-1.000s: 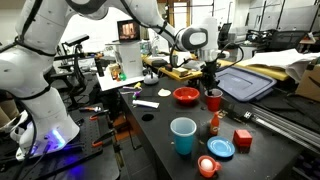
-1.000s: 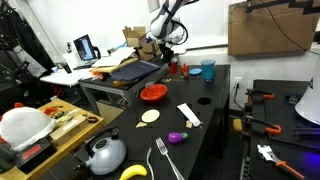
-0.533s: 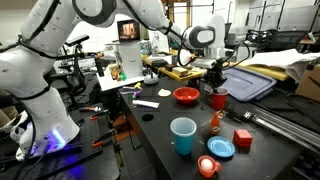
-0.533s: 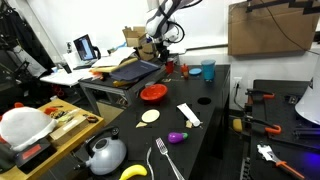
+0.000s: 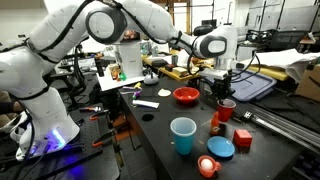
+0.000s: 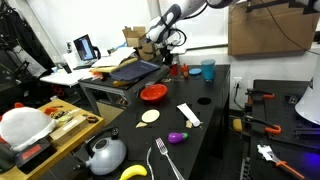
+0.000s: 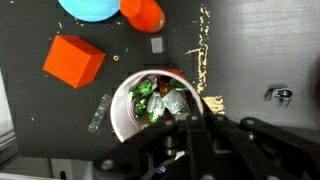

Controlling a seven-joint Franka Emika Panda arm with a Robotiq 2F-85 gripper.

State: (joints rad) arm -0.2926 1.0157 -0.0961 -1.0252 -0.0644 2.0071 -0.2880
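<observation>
**Stage of work.** The end effector (image 5: 224, 99) is closed on the rim of the red cup (image 5: 227, 110), with one finger appearing to reach inside the wall, as the wrist view shows (image 7: 188, 124). The grasp therefore seems made, and the release is not yet done. The cup hangs upright at the right side of the bench (image 5: 155, 140), just beside the red cube (image 5: 242, 138) and the small orange bottle (image 5: 215, 124). Whether its base touches the bench cannot be told.

**Materials and shapes.** The red cup (image 7: 150, 104) is round and thin-walled, red outside and pale inside. It holds a loose heap of crinkled green and silvery pieces that look like foil wrappers. The red cube (image 7: 73, 60) has flat matte faces and crisp edges. The blue plate (image 5: 222, 148) is a shallow smooth disc, seen in part at the upper edge of the wrist view (image 7: 90, 8). The blue cup (image 5: 183, 135) is a tall open taper of plain plastic. The red bowl (image 5: 186, 95) is wide, low and glossy. The bench is a dark matte slab, scuffed and speckled with pale crumbs in the wrist view (image 7: 250, 50).
</observation>
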